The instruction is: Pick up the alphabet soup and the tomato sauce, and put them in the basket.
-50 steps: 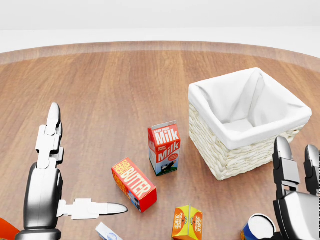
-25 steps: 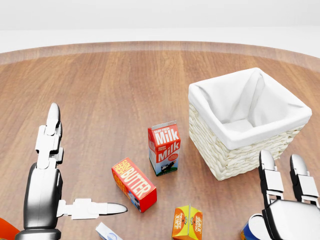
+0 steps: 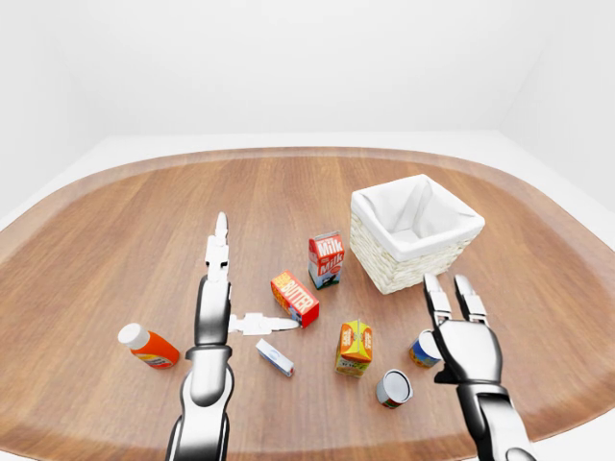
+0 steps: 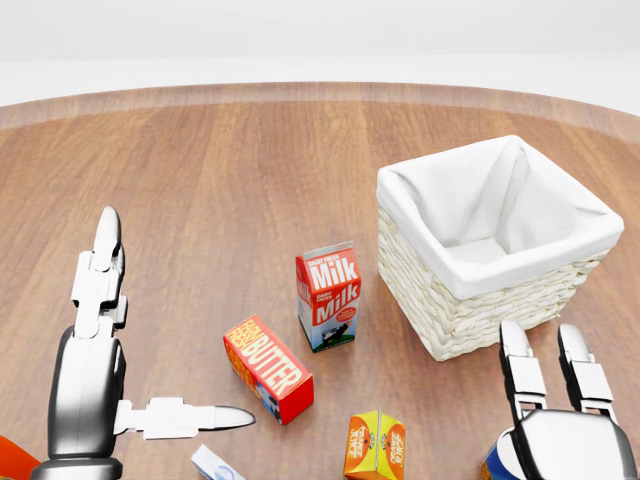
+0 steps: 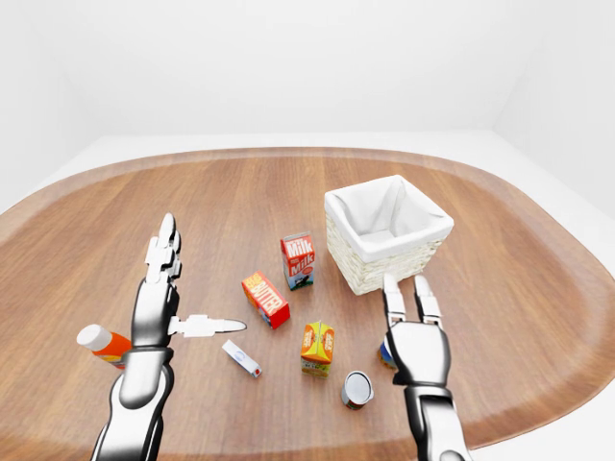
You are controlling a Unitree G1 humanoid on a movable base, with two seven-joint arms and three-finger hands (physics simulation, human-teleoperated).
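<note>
Alphabet soup can, blue-labelled, stands on the wooden bench just left of the right hand and partly hidden behind it; whether they touch cannot be told. Right hand: fingers spread and upright, grasping nothing. Tomato sauce can stands upright nearer the bottom of the left-eye view, below and left of that hand. Basket, white-lined and wicker, sits above the right hand. Left hand: fingers straight, thumb pointing right toward the butter box. Milk carton stands beyond it; an orange carton lies between the hands.
</note>
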